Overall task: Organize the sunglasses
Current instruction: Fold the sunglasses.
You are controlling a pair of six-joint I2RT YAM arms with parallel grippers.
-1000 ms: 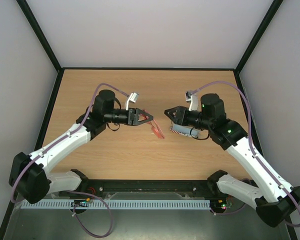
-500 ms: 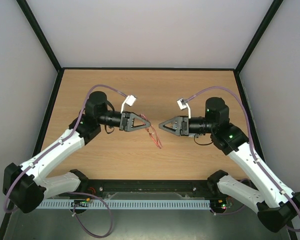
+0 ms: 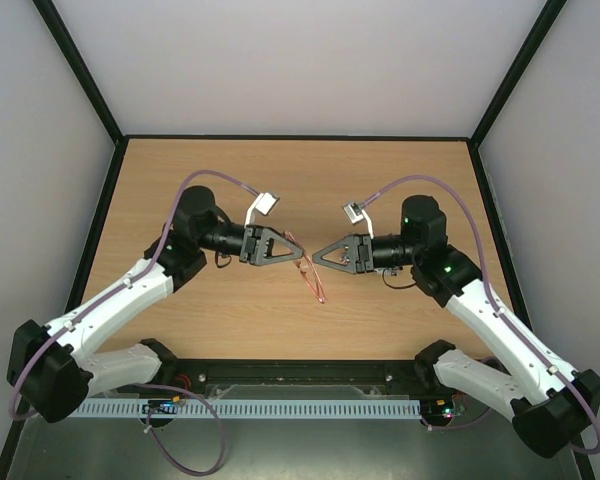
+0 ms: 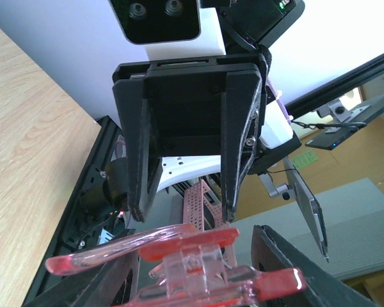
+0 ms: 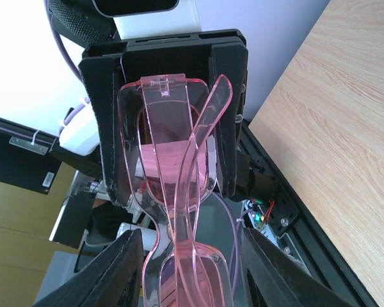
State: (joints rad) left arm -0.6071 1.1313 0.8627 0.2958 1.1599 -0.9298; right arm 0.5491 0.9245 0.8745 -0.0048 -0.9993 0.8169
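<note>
The sunglasses (image 3: 316,281), with a translucent red-orange frame, hang in the air over the middle of the table. My left gripper (image 3: 300,256) is shut on one end of them. In the right wrist view its black fingers (image 5: 111,134) clamp the sunglasses (image 5: 173,160) from both sides. My right gripper (image 3: 317,256) faces it tip to tip and is open. Its fingers (image 5: 125,268) stand wide on either side of the frame without touching it. In the left wrist view the sunglasses (image 4: 198,262) lie across my own fingers, with the open right gripper (image 4: 182,214) just beyond.
The wooden table (image 3: 180,180) lies below both grippers. A black frame rail (image 3: 300,372) runs along the near edge between the arm bases. Grey walls close in the left, right and far sides. No case or cloth shows.
Both grippers have closed in on each other over the table's middle. The right gripper moved left until its open fingers reached round the sunglasses held by the left gripper.
</note>
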